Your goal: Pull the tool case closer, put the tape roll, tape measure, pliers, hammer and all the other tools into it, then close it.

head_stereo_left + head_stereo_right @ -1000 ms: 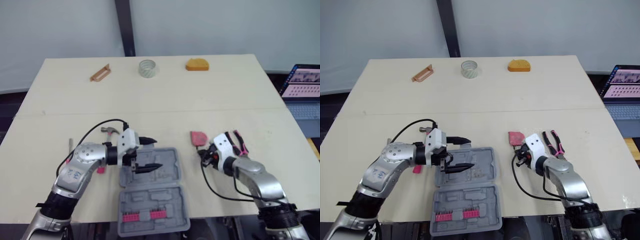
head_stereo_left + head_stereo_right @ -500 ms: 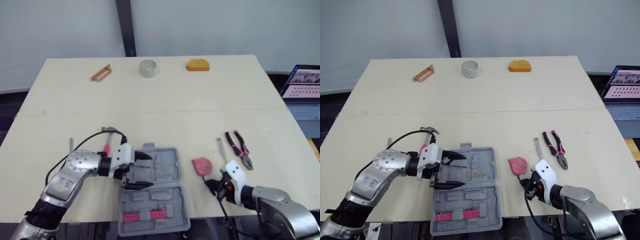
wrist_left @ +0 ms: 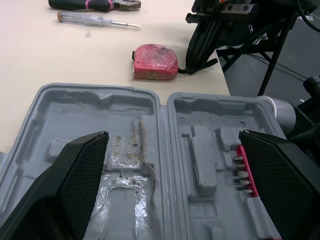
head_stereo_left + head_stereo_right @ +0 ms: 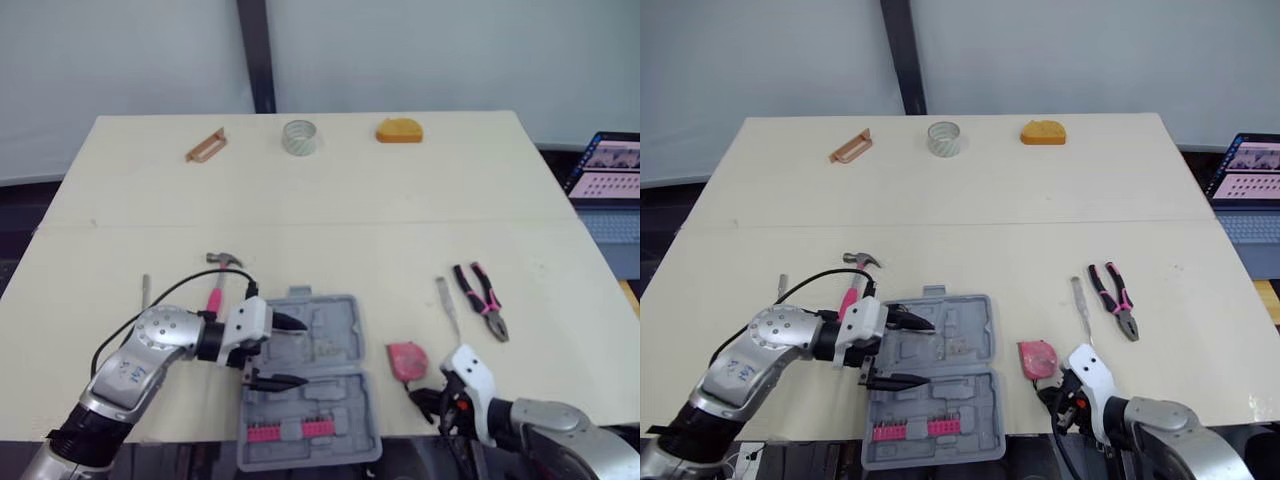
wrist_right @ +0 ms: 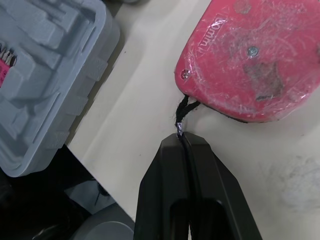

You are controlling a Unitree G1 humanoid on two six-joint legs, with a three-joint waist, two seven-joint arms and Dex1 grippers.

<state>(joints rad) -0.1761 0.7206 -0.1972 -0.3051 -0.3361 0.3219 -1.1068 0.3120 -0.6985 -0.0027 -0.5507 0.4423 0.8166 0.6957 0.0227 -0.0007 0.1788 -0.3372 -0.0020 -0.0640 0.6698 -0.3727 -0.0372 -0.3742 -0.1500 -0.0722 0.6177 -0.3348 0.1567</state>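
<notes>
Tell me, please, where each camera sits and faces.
Left eye view: head, facing down over the table; left arm, right arm show.
Right eye view: alongside, same scene.
Left wrist view: along the open left pincer onto the tool case.
Right wrist view: along the shut right pincer gripping the tape measure cord.
Both wrist views share the tape measure.

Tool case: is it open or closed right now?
Open. The tool case lies flat, both grey halves spread, moulded recesses and a row of pink bits exposed.
</notes>
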